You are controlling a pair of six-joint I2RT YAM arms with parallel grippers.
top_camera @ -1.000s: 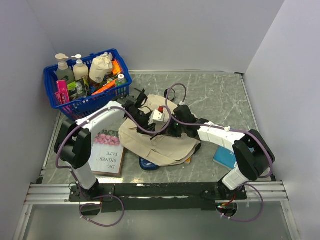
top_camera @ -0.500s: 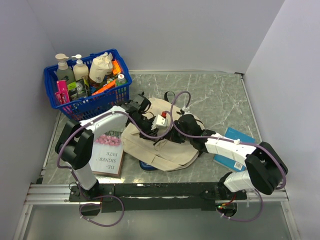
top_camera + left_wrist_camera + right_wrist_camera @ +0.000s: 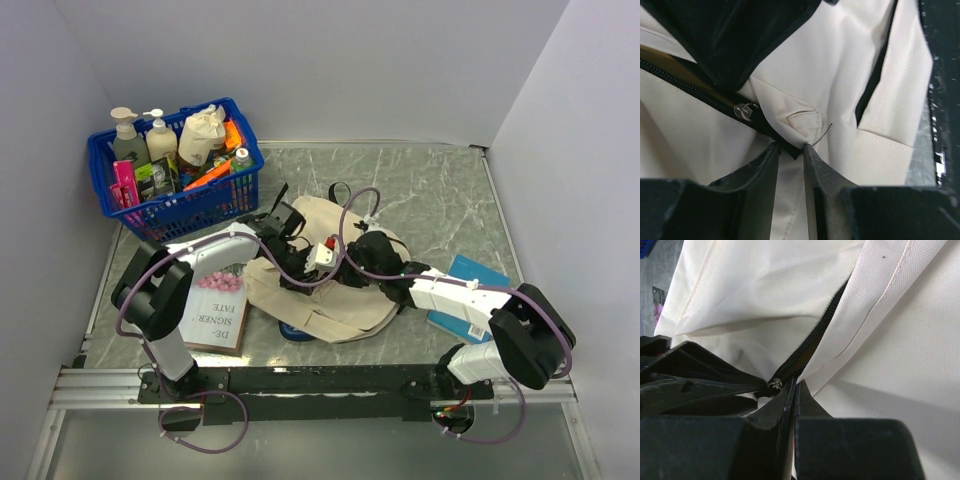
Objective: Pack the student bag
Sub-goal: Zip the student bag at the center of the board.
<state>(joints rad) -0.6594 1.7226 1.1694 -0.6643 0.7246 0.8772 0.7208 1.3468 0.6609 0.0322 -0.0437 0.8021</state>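
The student bag [image 3: 335,300], cream fabric with black trim, lies flat mid-table, and both grippers meet on top of it. My left gripper [image 3: 298,268] [image 3: 790,150] is part open on a fold of the bag's [image 3: 840,75] cream fabric at the end of the black zipper. My right gripper [image 3: 342,262] [image 3: 794,384] comes from the other side, its jaws pressed tight together. The zipper pull's metal ring [image 3: 774,384] [image 3: 743,110] sticks out at its tips. The black zipper [image 3: 815,342] runs away across the bag [image 3: 890,340]. What is inside the bag is hidden.
A blue basket [image 3: 175,205] full of bottles and packets stands at the back left. A book with pink flowers [image 3: 215,310] lies beside the left arm. A blue book [image 3: 470,285] lies by the right arm. Something blue [image 3: 297,328] pokes out under the bag's near edge.
The right arm has swung its forearm out to the right and lower, uncovering the blue book. Both grippers have shifted slightly toward the near side on the bag, and the fabric has settled flatter.
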